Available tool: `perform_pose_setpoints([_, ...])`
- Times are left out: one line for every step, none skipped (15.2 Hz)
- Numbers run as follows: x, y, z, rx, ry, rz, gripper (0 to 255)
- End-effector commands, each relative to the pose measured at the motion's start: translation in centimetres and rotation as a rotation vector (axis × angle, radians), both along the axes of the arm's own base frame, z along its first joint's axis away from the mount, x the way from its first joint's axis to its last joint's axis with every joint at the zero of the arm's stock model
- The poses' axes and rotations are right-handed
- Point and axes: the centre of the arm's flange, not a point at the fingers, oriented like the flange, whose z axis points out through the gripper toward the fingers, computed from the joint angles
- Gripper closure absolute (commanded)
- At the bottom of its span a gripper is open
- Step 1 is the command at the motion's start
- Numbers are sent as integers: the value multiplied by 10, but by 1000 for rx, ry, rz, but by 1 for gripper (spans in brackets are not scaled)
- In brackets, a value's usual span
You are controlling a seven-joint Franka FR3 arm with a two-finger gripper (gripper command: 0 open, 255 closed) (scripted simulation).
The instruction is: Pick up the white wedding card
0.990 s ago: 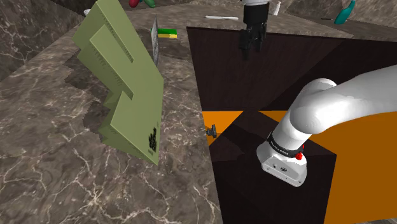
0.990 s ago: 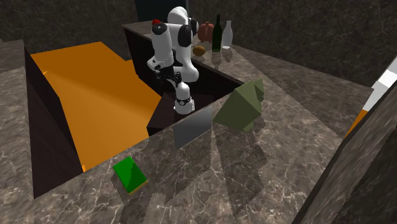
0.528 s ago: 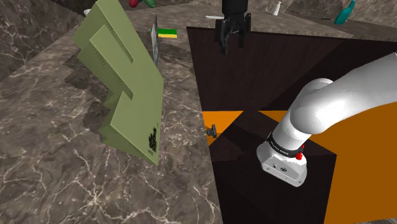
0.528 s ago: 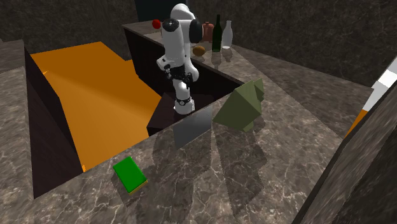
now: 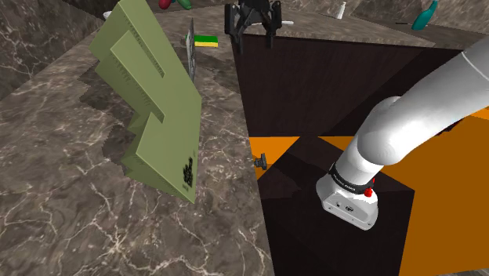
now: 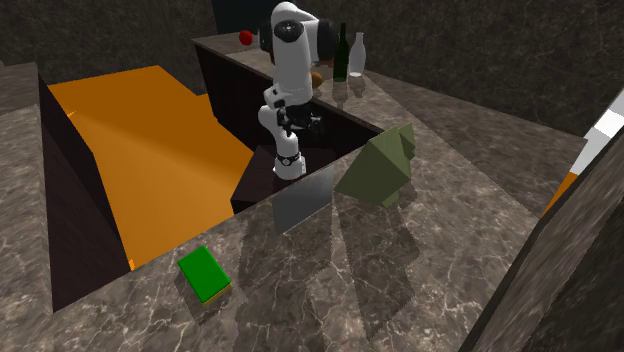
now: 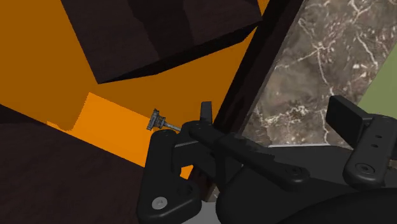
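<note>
Has swung the all-black two-finger gripper (image 5: pixel 252 31) toward the shoulder view's left, up to the rim of the veined brown marble counter (image 5: pixel 55 196). Fingers spread wide, clasping nothing. Nearer now to the thin pale-grey upright card (image 5: pixel 190 49), standing on that counter between the olive-green arrow-shaped block (image 5: pixel 153 102) and a flat green-and-yellow sponge (image 5: pixel 207 40) — yet apart from it, so approach unfinished.

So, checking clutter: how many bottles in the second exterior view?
2: a dark bottle and a pale bottle side by side on the counter; the arm may hide others.
</note>
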Motion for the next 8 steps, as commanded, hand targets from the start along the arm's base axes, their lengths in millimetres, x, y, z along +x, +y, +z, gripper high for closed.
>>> perform_pose_setpoints([21, 19, 8, 3, 0, -41, 0])
perform_pose_setpoints([30, 27, 12, 4, 0, -60, 0])
perform_pose_setpoints([39, 35, 16, 5, 0, -79, 0])
perform_pose_setpoints([48, 42, 20, 6, 0, -98, 0])
perform_pose_setpoints([57, 50, 23, 8, 0, -116, 0])
perform_pose_setpoints([66, 58, 27, 9, 0, -135, 0])
perform_pose_setpoints([76, 65, 31, 10, 0, -154, 0])
perform_pose_setpoints([85, 72, 35, 11, 0, -173, 0])
